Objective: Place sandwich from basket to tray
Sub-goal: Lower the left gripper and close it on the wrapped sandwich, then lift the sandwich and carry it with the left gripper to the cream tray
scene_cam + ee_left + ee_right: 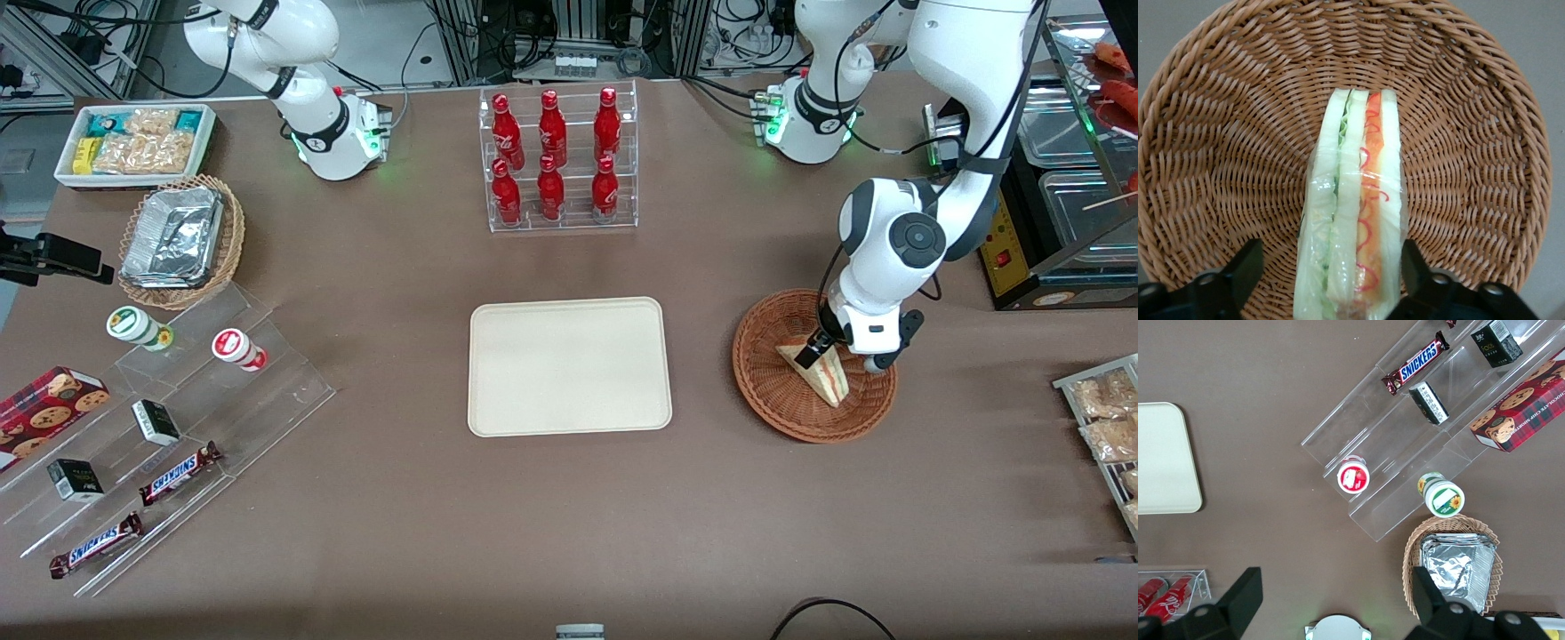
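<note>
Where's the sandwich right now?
The sandwich lies in the reddish-brown wicker basket, toward the working arm's end of the table beside the cream tray; the gripper straddles it, fingers open and not touching it.

Six red soda bottles are racked in a clear acrylic stand. Toward the parked arm's end, foil containers are stacked in a tan wicker basket, and Snickers bars and a cookie box are laid out on clear stepped shelves.
</note>
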{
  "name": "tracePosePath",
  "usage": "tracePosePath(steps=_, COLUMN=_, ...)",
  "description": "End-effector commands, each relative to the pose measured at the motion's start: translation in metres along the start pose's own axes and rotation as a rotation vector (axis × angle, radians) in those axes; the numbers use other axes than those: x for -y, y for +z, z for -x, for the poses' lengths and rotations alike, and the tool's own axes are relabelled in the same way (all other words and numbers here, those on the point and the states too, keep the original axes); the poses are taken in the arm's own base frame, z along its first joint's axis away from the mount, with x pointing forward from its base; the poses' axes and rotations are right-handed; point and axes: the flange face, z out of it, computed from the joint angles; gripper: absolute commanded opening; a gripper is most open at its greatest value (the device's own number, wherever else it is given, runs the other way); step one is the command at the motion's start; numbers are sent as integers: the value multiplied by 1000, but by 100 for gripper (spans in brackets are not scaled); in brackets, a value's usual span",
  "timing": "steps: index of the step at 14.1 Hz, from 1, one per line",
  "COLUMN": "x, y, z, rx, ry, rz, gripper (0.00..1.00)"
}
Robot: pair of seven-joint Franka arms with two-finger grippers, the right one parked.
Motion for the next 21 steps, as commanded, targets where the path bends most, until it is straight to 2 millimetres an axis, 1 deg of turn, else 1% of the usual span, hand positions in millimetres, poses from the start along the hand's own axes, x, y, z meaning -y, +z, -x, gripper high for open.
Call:
tracePosePath(steps=1, x=-5, y=-3, z=1, rx=-18, ry=16, rz=8, gripper=0)
tracePosePath(steps=3, x=-9, y=-8, z=0, rx=-20, ry=38, rz=6, gripper=0)
tracePosePath(steps=4, x=-12, y=-15, z=-2, rx=-16, ry=63, rz=-2, gripper=0)
tracePosePath(steps=5, x=-21, y=-24, z=-5, rx=-8, ry=79, rz=-13, gripper=0)
tracePosePath(steps=6, x=-34, y=-37, z=-12, rx=9, ry=81, rz=-39, gripper=0)
tracePosePath(steps=7, x=-52, y=-50, z=-15, rx=32, ry=93, rz=-73, gripper=0)
tracePosePath(steps=9, x=-85, y=-63, z=-18, rx=79, ry=117, rz=-141, gripper=0)
tracePosePath(steps=10, x=-101, y=-67, z=-13, rx=90, ry=140, rz=-160, gripper=0)
tracePosePath(steps=11, x=-113, y=-69, z=-10, rx=98, ry=152, rz=-170, gripper=0)
tracePosePath(steps=13, x=-128, y=-77, z=-1, rx=94, ry=200, rz=-155, gripper=0)
tracePosePath(steps=14, x=-134, y=-75, z=7, rx=100, ry=244, rz=-153, gripper=0)
tracePosePath(steps=15, x=-145, y=-76, z=17, rx=100, ry=281, rz=-140, gripper=0)
tracePosePath(steps=17, x=-175, y=-74, z=51, rx=95, ry=351, rz=-128, gripper=0)
tracePosePath(steps=18, x=-187, y=-68, z=72, rx=96, ry=390, rz=-130, gripper=0)
tracePosePath(steps=19, x=-198, y=-66, z=92, rx=90, ry=426, rz=-121, gripper=0)
tracePosePath(steps=20, x=-207, y=-63, z=107, rx=88, ry=456, rz=-117, gripper=0)
tracePosePath(steps=21, x=-222, y=-61, z=124, rx=87, ry=522, rz=-104, gripper=0)
